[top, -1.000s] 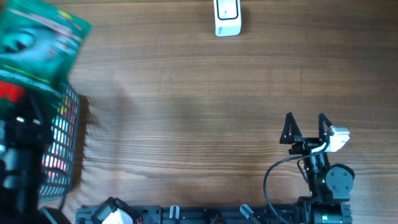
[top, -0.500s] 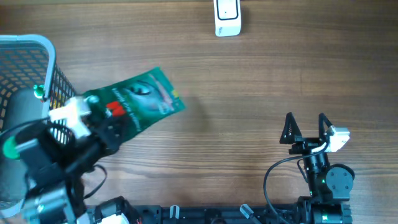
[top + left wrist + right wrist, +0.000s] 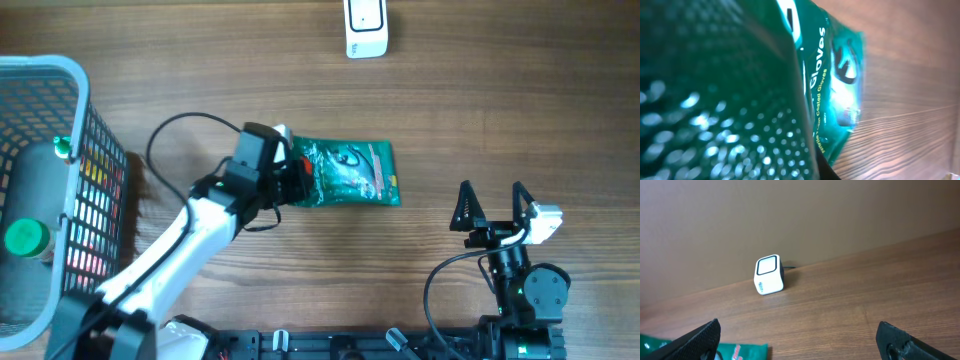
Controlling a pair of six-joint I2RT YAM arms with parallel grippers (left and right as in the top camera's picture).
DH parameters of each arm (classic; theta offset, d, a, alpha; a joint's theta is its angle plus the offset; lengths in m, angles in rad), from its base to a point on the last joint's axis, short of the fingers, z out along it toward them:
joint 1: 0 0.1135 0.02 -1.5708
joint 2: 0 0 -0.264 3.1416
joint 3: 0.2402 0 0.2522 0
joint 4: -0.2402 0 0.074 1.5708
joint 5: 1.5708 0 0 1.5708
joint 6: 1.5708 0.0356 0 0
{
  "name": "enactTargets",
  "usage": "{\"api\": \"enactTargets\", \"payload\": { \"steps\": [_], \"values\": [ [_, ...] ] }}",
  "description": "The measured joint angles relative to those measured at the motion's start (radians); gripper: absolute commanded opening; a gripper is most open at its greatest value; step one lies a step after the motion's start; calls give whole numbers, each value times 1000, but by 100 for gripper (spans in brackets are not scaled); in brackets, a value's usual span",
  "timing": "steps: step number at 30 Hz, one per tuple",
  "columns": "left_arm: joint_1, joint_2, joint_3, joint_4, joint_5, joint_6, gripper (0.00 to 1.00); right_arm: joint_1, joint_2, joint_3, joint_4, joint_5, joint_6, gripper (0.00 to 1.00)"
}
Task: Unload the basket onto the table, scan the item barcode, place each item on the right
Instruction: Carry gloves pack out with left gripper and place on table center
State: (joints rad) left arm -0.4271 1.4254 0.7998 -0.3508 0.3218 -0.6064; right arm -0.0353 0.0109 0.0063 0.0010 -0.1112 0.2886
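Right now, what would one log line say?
left gripper: shut on packet | right gripper: open, empty | scanner: apart from packet

The left arm (image 3: 170, 250) was a white link with black joints and a looping black cable (image 3: 190, 117); the right pincer (image 3: 491, 188) had black pointed fingers and a white block (image 3: 546, 222), possibly its camera.

Overhead, the top edge cuts off the scanner (image 3: 366, 30) and the left edge the basket (image 3: 80, 70). The left gripper (image 3: 292, 182) covers the packet's (image 3: 350, 172) left end. The left wrist view shows the packet's near side as a green blur. The right wrist view's bottom edge cuts off most of the packet.
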Motion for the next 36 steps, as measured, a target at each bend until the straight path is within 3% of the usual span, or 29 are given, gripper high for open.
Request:
{"api": "enactTargets", "payload": {
  "steps": [2,4,5,6,11,14,17,21,24,28,32,36],
  "values": [
    [-20,59,0,8,-7,-14,4,0,0,0,0,0,0,100],
    [-31,95,0,7,-11,-25,31,0,0,0,0,0,0,100],
    [-32,97,0,5,-11,-29,47,0,0,0,0,0,0,100],
    [-32,97,0,0,-13,-31,100,0,0,0,0,0,0,100],
    [-14,84,6,-45,-16,-35,100,0,0,0,0,0,0,100],
    [44,13,118,-276,-42,18,100,0,0,0,0,0,0,100],
    [104,-72,361,-522,-109,98,100,0,0,0,-1,0,0,100],
    [112,-109,516,-668,-155,169,100,0,0,0,0,0,0,100],
    [92,-61,516,-681,-168,183,100,0,0,0,0,0,0,100],
    [-42,19,516,-631,-172,187,100,0,0,0,0,0,0,100],
    [-197,24,516,-533,-179,266,100,0,0,0,0,0,0,100],
    [-261,24,516,-531,-202,310,100,0,0,0,0,0,0,100]
  ]
}}
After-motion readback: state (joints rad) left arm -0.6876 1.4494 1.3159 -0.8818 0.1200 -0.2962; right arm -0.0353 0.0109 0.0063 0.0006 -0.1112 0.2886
